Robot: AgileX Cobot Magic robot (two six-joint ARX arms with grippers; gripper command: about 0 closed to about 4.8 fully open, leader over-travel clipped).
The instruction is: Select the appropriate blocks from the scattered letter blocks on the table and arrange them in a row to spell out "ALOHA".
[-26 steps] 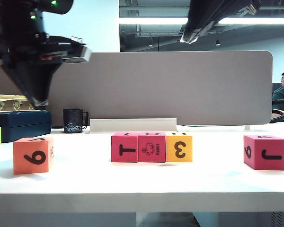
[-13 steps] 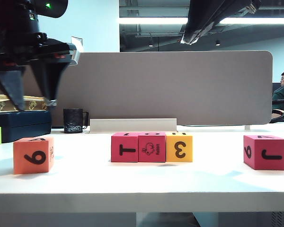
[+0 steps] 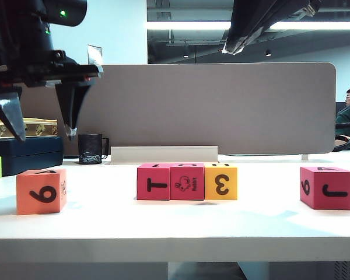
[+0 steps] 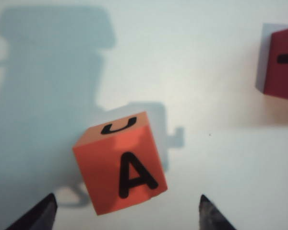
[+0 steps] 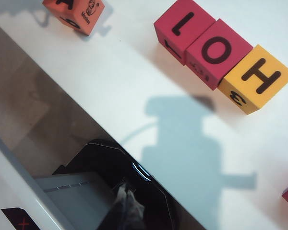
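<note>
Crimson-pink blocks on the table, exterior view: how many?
3. Two touch in the middle row: the T-faced block and the rabbit-faced block beside the yellow block. The third block sits alone far right.

Readable marks: my left gripper (image 4: 125,213) hangs spread over the orange block (image 4: 119,162), top face "A", side "U"; front face from outside reads "6" (image 3: 41,191). Row of three: pink block (image 5: 182,28) top "L", front a sideways "T"; middle pink (image 5: 217,51) top "O", front "Rabbit" under a drawing; yellow block (image 5: 256,77) top "H", front "3". Far pink block (image 3: 326,186): "6" and "J". My right gripper (image 5: 127,203), pinched closed: no text.
</note>
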